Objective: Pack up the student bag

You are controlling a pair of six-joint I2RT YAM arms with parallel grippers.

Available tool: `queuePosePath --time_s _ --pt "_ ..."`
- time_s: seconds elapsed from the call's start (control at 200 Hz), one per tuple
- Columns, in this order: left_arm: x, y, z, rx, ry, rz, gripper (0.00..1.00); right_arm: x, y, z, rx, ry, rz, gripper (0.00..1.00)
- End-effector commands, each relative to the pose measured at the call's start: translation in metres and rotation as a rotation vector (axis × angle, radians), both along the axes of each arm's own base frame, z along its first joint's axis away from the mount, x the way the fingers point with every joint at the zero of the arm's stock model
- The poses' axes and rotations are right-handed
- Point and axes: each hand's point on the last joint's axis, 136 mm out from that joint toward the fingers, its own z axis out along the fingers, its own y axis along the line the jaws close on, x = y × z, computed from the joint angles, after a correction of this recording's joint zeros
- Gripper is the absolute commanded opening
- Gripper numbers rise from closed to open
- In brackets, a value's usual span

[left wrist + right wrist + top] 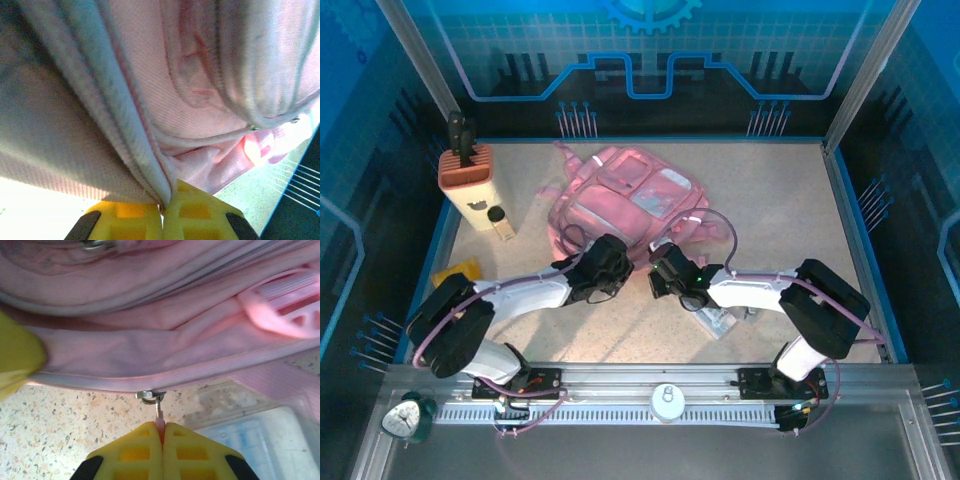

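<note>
The student bag (625, 195), a soft pink backpack, lies flat in the middle of the table with its near edge toward the arms. My left gripper (608, 262) is at that near edge, and in the left wrist view the left gripper (166, 199) is shut on a fold of the bag's fabric edge (145, 160). My right gripper (665, 266) sits just to its right. In the right wrist view the right gripper (161, 429) is shut on the pink zipper pull (159, 416), which hangs from a metal slider (150, 395) on the bag's lower seam (150, 352).
An orange holder with dark handles (467, 170) and a small black-capped bottle (500, 220) stand at back left. A yellow item (458, 271) lies by the left arm. A clear case with blue print (717, 320) lies under the right arm. A green clock (408, 417) sits on the front rail.
</note>
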Motion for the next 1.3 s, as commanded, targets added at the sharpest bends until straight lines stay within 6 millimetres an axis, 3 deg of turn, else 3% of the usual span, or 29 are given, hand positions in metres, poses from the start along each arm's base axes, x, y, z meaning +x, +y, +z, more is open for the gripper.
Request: queuePosePath --time_s 0.0,0.07,0.27,0.46,0.545,0.605,0.665,0.735,0.846,0.936,1.126,1.176,1.296 --pt "-0.006 0.038 0.009 0.127 -0.034 0.016 0.0 0.007 -0.039 -0.011 -0.111 0.01 -0.082 0.0" --pt "-0.012 0.049 0.013 0.168 -0.046 -0.012 0.0 0.01 -0.05 -0.009 -0.134 -0.009 -0.099 0.0" --pt "-0.029 0.092 0.001 0.14 -0.018 0.029 0.0 0.023 -0.08 -0.009 -0.151 -0.01 -0.164 0.0" --pt "-0.033 0.112 0.007 0.159 -0.004 0.033 0.0 0.026 -0.078 -0.006 -0.118 0.005 -0.165 0.0" --pt "-0.029 0.103 0.017 0.121 -0.045 -0.006 0.0 0.02 -0.058 0.004 -0.02 0.03 -0.103 0.0" --pt "-0.027 0.094 0.024 0.097 -0.06 -0.049 0.16 0.016 -0.046 0.016 0.044 0.045 -0.067 0.0" --pt "-0.029 0.09 0.032 0.095 -0.059 -0.08 0.24 0.01 -0.035 0.028 0.117 0.074 -0.045 0.19" --pt "-0.031 0.088 0.046 0.126 -0.094 -0.106 0.3 0.005 -0.026 0.044 0.208 0.115 -0.028 0.32" --pt "-0.034 0.079 0.071 0.166 -0.178 -0.166 0.39 0.005 -0.027 0.054 0.33 0.199 -0.103 0.45" --pt "-0.03 0.068 0.083 0.168 -0.208 -0.208 0.44 0.015 -0.031 0.056 0.42 0.278 -0.195 0.49" --pt "-0.022 0.04 0.095 0.208 -0.239 -0.297 0.46 0.046 -0.024 0.056 0.546 0.349 -0.306 0.54" --pt "-0.02 0.032 0.096 0.222 -0.244 -0.322 0.47 0.05 -0.029 0.046 0.532 0.369 -0.352 0.55" --pt "-0.016 0.023 0.094 0.282 -0.227 -0.357 0.48 0.073 -0.023 0.051 0.584 0.377 -0.387 0.55"
